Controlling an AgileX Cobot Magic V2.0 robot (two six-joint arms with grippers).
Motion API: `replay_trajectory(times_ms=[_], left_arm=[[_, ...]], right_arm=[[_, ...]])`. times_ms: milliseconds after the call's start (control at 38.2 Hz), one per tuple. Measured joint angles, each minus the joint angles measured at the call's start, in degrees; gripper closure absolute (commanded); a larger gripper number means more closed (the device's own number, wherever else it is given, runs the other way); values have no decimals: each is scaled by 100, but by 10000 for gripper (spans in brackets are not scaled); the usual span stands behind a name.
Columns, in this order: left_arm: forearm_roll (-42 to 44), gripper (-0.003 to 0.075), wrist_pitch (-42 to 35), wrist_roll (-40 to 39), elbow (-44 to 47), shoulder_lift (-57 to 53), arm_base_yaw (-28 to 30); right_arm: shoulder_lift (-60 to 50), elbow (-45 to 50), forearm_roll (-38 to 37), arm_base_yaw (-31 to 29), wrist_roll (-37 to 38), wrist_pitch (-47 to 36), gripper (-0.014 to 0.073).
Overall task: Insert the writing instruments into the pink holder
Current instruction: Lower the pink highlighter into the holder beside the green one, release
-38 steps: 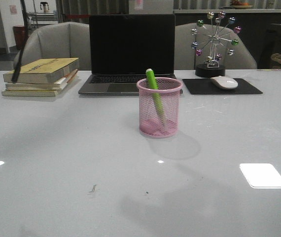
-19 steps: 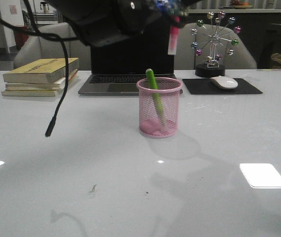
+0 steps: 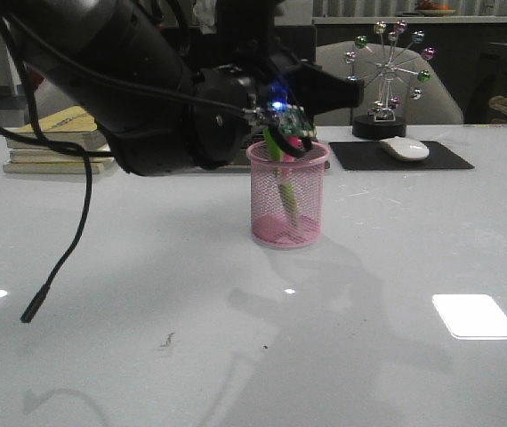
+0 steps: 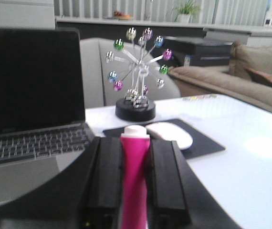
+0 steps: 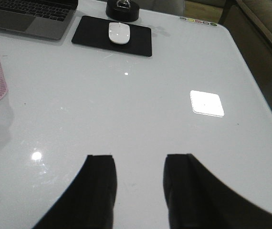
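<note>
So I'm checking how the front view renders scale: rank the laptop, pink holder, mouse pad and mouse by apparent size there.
Largest to smallest in the front view:
1. laptop, though the left arm hides most of it, so this is unsure
2. pink holder
3. mouse pad
4. mouse
The holder sits nearer the camera, which enlarges it.

The left gripper (image 3: 293,142) lowered the pink marker (image 3: 293,143) to the pink holder (image 3: 287,194).
</note>
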Motion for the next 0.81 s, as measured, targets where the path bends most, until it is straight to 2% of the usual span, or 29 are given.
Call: replay_trajectory(times_ms=[262, 523, 707, 811], left_arm=[[-449, 602, -60, 0, 25, 91, -6], [-645, 366, 322, 0, 25, 29, -32], [-644, 369, 542, 43, 25, -94, -66], [-644, 369, 853, 454, 25, -378, -66]], right_arm=[[0, 0, -8, 0, 0, 0, 222], [0, 0, -8, 0, 0, 0, 222], [0, 0, -13, 0, 0, 0, 222], [0, 0, -13, 0, 0, 0, 222]])
